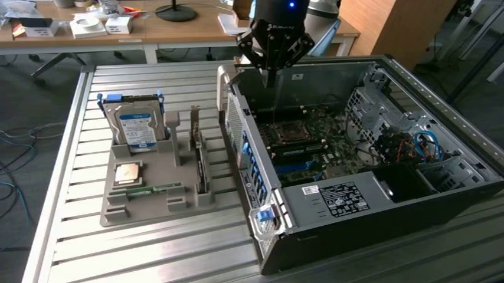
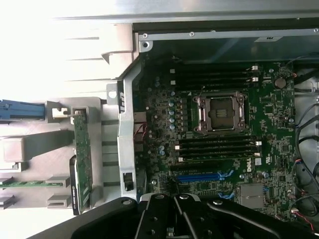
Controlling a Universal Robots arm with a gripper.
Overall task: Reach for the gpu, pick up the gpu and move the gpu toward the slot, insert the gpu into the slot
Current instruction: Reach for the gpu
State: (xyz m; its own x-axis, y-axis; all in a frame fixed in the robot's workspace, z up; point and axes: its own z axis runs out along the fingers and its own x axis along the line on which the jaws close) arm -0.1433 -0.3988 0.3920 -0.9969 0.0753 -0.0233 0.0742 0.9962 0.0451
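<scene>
The gpu [image 1: 202, 166] stands on its long edge in a grey holder [image 1: 150, 207] on the slatted table, at the exterior view's left of the open computer case. In the wrist view the gpu [image 2: 82, 159] is a thin green-edged card beside the case wall. My gripper [image 1: 270, 78] hangs above the far end of the case, well away from the gpu, its fingers drawn together with nothing between them. Its black body [image 2: 174, 199] shows in the wrist view. The slot [image 2: 197, 169] is a blue strip on the green motherboard, beside the memory slots.
The holder also carries a blue-labelled hard drive [image 1: 138, 127], a CPU chip [image 1: 128, 173] and a green memory stick [image 1: 150, 190]. The case wall [image 1: 236, 127] stands between holder and motherboard. Cables [image 1: 421, 144] and the drive cage fill the case's other side. A desk [image 1: 157, 29] lies behind.
</scene>
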